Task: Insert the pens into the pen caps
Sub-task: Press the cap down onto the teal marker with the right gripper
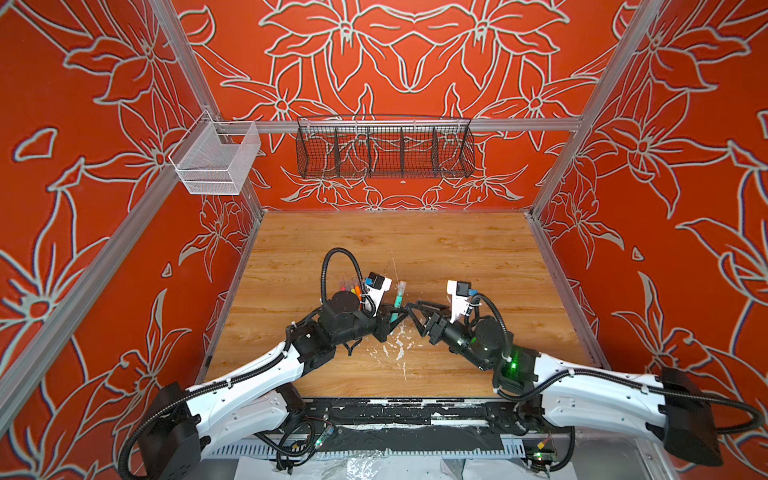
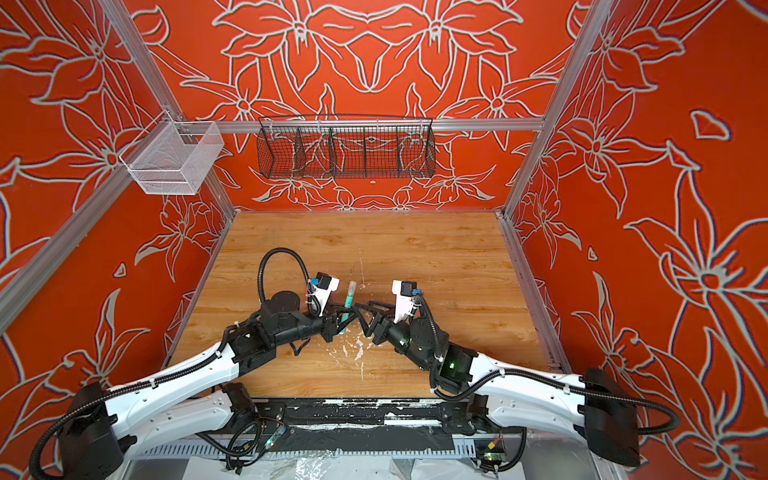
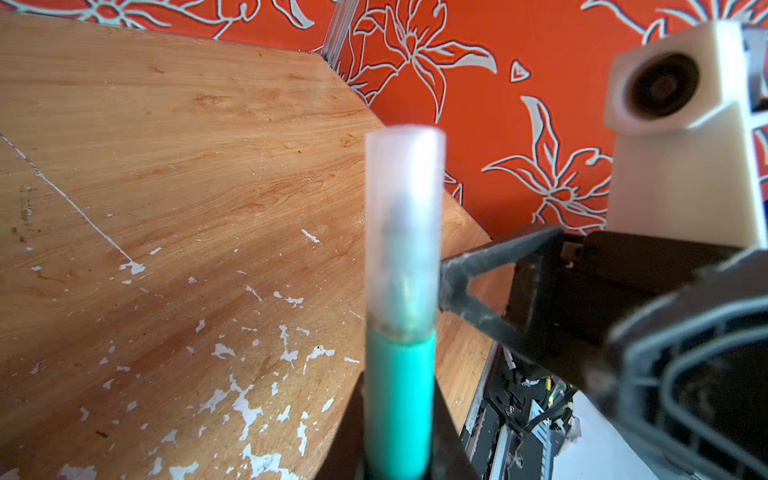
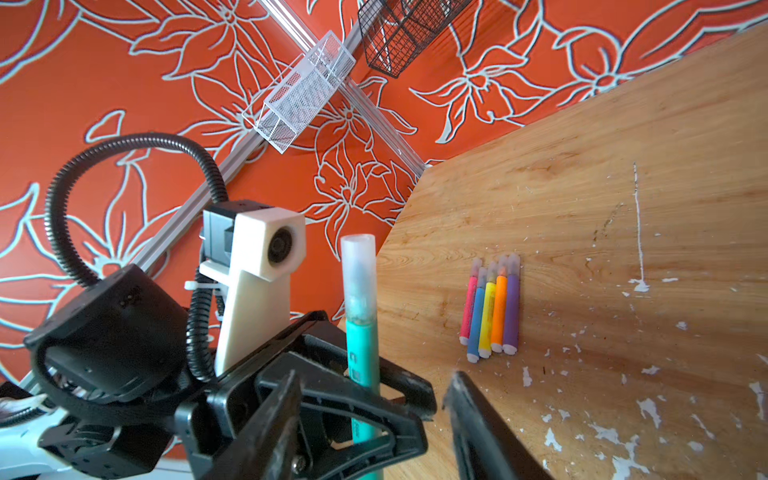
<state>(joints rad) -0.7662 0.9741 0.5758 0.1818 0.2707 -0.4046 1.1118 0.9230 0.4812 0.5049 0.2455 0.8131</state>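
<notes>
Mid-frame, my left gripper (image 4: 365,399) clamps the green pen (image 3: 399,395); my right gripper (image 1: 412,308) gapes empty; a half-seated cap (image 3: 401,228) could slip off.

- Light wooden laminate tabletop (image 1: 415,249) fills the floor between the walls.
- Chipped white flecks (image 1: 400,347) lie scattered near its front middle, and a thin white scratch (image 4: 638,224) runs farther back.
- Black wire basket with dividers (image 1: 384,151) hangs on the far silver aluminium rail (image 1: 519,124).
- White mesh basket (image 1: 216,162) hangs far left.
- Orange wallpaper with grey flower outlines (image 1: 83,187) covers the walls.
</notes>
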